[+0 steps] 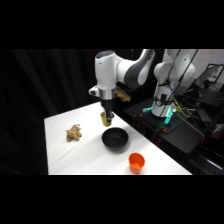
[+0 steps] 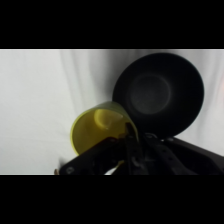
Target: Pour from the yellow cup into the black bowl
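The yellow cup (image 1: pixel 105 119) hangs in my gripper (image 1: pixel 106 117), lifted off the white table just behind and above the black bowl (image 1: pixel 115 138). In the wrist view the yellow cup (image 2: pixel 96 131) sits close to the camera, its mouth facing me, with something pale yellow inside. The gripper (image 2: pixel 125 145) is shut on its rim. The black bowl (image 2: pixel 159 93) lies right beside the cup, up and to the right, and looks empty.
An orange cup (image 1: pixel 136 162) stands near the table's front edge, in front of the bowl. A small tan toy (image 1: pixel 73 133) lies on the left part of the table. Dark equipment sits off the table's right side.
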Controlling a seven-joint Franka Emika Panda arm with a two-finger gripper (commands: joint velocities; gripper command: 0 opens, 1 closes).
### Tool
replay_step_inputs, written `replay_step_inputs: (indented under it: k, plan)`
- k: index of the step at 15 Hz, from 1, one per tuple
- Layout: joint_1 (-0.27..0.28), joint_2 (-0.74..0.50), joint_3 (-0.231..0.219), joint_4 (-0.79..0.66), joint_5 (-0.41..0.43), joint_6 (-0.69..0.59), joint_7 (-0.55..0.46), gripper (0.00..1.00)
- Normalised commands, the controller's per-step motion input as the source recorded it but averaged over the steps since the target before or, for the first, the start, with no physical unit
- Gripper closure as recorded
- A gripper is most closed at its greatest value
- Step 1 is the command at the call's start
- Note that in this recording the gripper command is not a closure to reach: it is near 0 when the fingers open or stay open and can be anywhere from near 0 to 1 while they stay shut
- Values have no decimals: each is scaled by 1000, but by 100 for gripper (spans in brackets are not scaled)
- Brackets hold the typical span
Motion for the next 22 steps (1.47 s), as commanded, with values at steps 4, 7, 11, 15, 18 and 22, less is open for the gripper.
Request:
replay_step_inputs:
  k: [4,7,11,15,18,22]
  plan:
    - [13,-369,182,-293,658,91,-617,9]
    - [17,-373,122,-206,760,-21,-766,12]
    - [-13,-148,4,-4,764,-230,-899,13]
    - [-137,302,-102,347,566,-531,-893,13]
    - [-261,634,-105,644,255,-752,-702,13]
    - [-260,771,-18,793,109,-795,-348,12]
